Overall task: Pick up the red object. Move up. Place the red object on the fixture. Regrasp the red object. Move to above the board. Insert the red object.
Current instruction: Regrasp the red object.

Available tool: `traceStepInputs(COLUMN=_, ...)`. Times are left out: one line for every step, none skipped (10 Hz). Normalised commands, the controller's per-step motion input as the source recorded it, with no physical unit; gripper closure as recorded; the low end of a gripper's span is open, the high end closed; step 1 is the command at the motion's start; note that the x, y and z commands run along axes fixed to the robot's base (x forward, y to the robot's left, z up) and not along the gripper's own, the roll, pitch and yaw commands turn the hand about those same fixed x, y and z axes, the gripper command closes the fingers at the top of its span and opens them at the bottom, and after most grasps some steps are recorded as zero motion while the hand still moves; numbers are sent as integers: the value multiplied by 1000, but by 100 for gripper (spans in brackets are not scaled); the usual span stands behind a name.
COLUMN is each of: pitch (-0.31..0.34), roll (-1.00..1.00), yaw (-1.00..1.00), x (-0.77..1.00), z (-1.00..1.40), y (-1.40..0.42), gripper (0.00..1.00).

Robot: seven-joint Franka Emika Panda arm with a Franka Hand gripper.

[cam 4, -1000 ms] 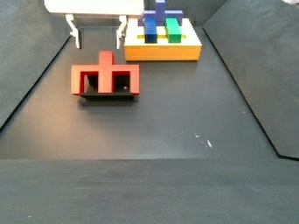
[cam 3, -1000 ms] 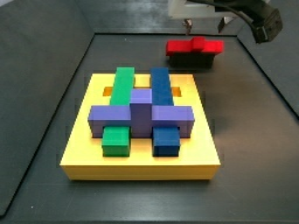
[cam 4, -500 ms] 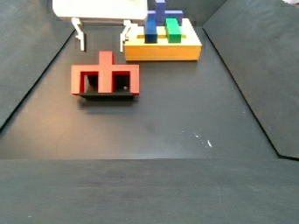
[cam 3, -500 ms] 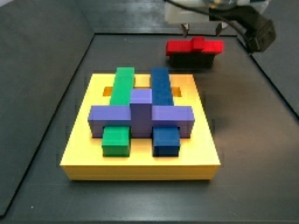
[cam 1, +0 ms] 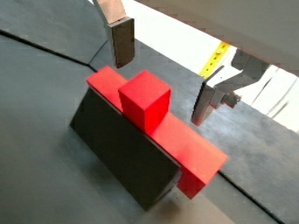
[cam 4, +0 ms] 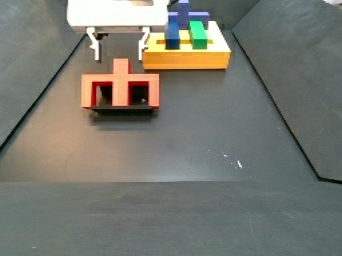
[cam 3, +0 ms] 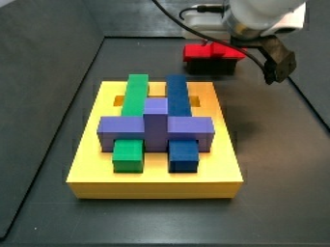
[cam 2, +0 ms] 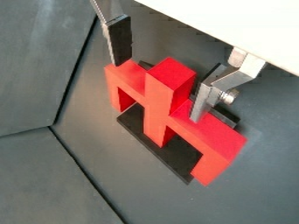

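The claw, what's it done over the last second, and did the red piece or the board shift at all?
In both side views the claw has come down closer to the red object, its open fingers now either side of the stem without gripping. The red object sits unmoved on the fixture. The board and its blocks are unchanged.

The gripper [cam 4: 116, 42] is held above the floor with its jaws spread wide, nothing clamped between them. Its flat silver fingers [cam 2: 119, 37] are pointed downward, and the dark pads are seen in both wrist views.
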Motion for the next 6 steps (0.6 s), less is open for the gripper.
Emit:
traceStepInputs(pitch=97, roll=271, yaw=0, x=51, z=-194, y=14, gripper=0)
traceStepInputs(pitch=29, roll=243, yaw=0, x=0, z=-217, y=57, gripper=0)
traceStepInputs(pitch=23, roll=180, yaw=0, x=0, z=-109, y=6, gripper=0)
traceStepInputs(pitch=0, roll=143, yaw=0, x=-49, z=-137, y=0, gripper=0)
traceStepInputs(pitch=0, roll=51, yaw=0, x=-14, z=-14, y=6, gripper=0)
traceStepInputs(pitch=0, roll=0, yaw=0, x=0, z=0, y=0, gripper=0)
